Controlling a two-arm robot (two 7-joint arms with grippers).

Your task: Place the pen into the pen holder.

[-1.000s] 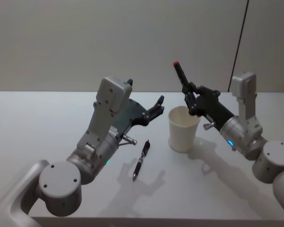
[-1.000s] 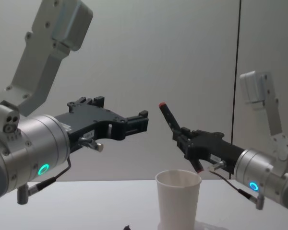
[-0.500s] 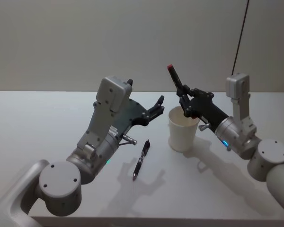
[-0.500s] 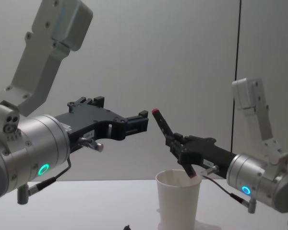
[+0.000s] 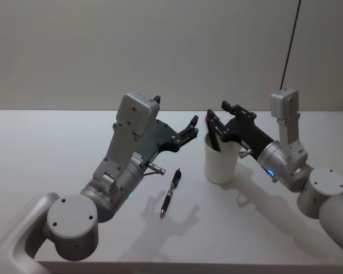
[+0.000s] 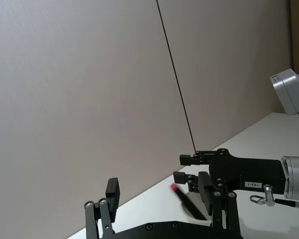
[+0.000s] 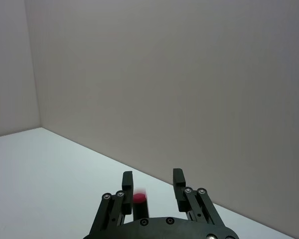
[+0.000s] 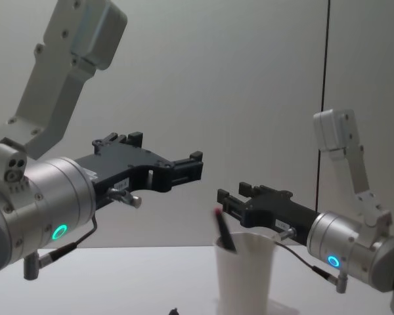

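A black pen with a red end [image 5: 212, 135] leans inside the pen holder [image 5: 221, 162], a white paper cup, with its red end [image 8: 217, 212] just above the rim. My right gripper [image 5: 217, 116] hovers open right above the cup's [image 8: 245, 279] rim, its jaws apart and off the pen. In the right wrist view the red end [image 7: 138, 198] sits low between the spread fingers [image 7: 178, 180]. My left gripper [image 5: 192, 127] is open, held in the air left of the cup. A second dark pen [image 5: 170, 194] lies on the table below it.
The white table [image 5: 57, 148] stretches wide to the left and in front. A plain wall stands behind, with a thin black cable [image 8: 324, 92] hanging down it. The left arm's big grey link [image 5: 134, 117] rises close to the lying pen.
My right gripper came down and left over the cup with the red-ended pen, then opened. The pen dropped from upright in the jaws to leaning inside the cup. The left arm stayed still.
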